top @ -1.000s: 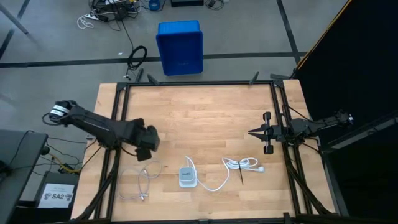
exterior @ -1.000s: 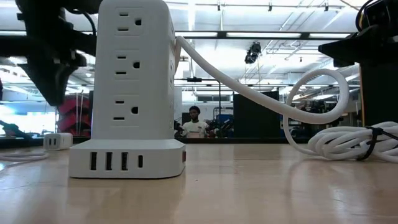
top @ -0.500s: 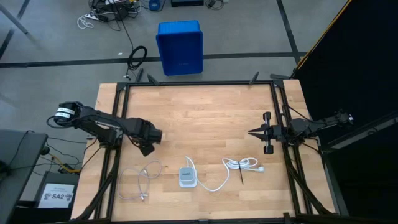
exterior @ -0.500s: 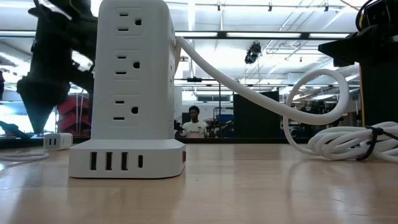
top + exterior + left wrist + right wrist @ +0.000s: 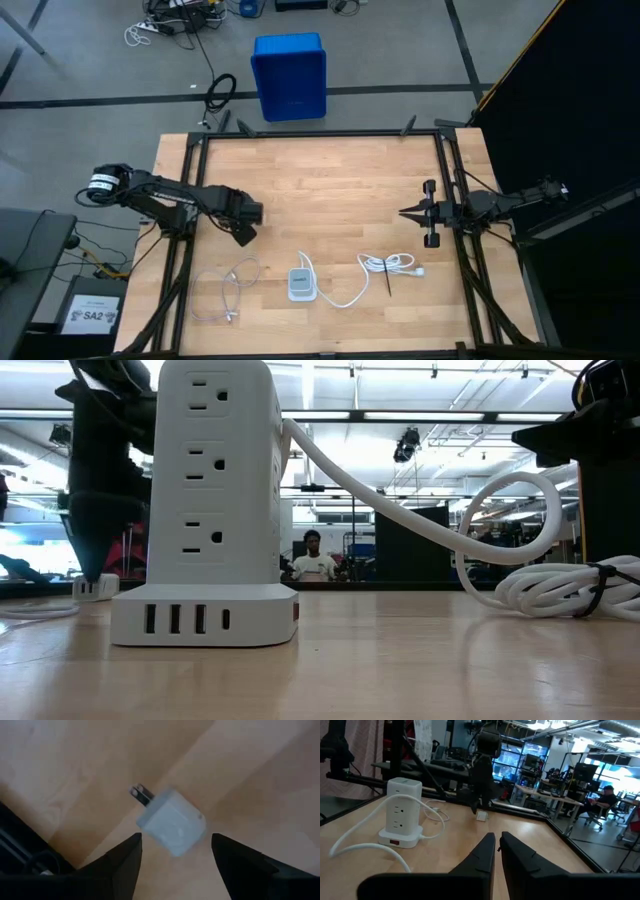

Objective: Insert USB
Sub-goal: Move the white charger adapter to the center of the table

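A small white charger block (image 5: 171, 821) lies flat on the wooden table, its prongs (image 5: 140, 795) sticking out level. My left gripper (image 5: 175, 857) hangs over it pointing down, open, one finger on each side of the block, neither touching it. The low view shows the gripper (image 5: 98, 555) just above the block (image 5: 96, 587). The USB (image 5: 230, 288), a thin loose whitish cable, lies in loops near the table's near left corner. A white power tower (image 5: 301, 284) stands at the near middle. My right gripper (image 5: 408, 213) waits shut and level at the right edge.
A thick white cord (image 5: 345, 295) runs from the tower to a coil bound by a black tie (image 5: 388, 265) at the near right. A blue bin (image 5: 290, 75) stands on the floor beyond the far edge. Bare wood fills the table's far half.
My left gripper has swung a little toward the table's far edge and come down over the charger block, rolling about its own pointing line as it went. The block, the USB and my right arm have stayed where they were.
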Tool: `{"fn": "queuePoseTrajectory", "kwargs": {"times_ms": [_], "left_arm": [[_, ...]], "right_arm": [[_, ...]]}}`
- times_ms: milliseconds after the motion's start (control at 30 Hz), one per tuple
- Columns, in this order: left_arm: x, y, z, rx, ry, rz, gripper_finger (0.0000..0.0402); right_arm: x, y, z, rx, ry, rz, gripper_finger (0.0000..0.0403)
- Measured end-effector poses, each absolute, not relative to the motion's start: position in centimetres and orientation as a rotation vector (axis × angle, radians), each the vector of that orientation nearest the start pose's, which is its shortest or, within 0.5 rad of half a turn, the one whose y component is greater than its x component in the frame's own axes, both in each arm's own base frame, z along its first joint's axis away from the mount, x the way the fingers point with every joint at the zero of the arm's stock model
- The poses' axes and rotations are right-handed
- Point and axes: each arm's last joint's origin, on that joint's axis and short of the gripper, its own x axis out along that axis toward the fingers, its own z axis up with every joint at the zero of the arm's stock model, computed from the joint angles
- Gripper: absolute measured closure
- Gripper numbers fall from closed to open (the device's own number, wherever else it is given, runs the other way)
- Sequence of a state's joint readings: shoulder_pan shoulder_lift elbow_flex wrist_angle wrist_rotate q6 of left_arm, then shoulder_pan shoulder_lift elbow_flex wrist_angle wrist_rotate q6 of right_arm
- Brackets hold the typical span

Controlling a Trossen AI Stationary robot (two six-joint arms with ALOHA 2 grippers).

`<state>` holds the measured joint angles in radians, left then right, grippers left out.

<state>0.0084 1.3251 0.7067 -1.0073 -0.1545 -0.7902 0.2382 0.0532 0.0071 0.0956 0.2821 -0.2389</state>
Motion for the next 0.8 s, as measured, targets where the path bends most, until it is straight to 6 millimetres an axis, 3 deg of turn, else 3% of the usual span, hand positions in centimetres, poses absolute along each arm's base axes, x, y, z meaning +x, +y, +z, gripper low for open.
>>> {"fn": "queuePoseTrajectory", "kwargs": {"times_ms": [267,600,700,800], "left_arm": [[18.7,1.9,16.8,-0.550,1.426,0.798,0.0176],[17.6,1.6,14.8,-0.641,1.458,0.796,0.0180],[18.0,1.7,14.6,-0.648,1.412,0.772,0.0204],[18.8,1.7,14.6,-0.647,1.347,0.725,0.0255]], "right_arm": [[9.8,1.6,17.1,-0.226,-0.042,-0.050,0.0398],[9.8,1.6,17.1,-0.226,-0.043,-0.049,0.0396],[9.8,1.6,17.1,-0.226,-0.043,-0.050,0.0398],[9.8,1.6,17.1,-0.225,-0.044,-0.050,0.0397]]}}
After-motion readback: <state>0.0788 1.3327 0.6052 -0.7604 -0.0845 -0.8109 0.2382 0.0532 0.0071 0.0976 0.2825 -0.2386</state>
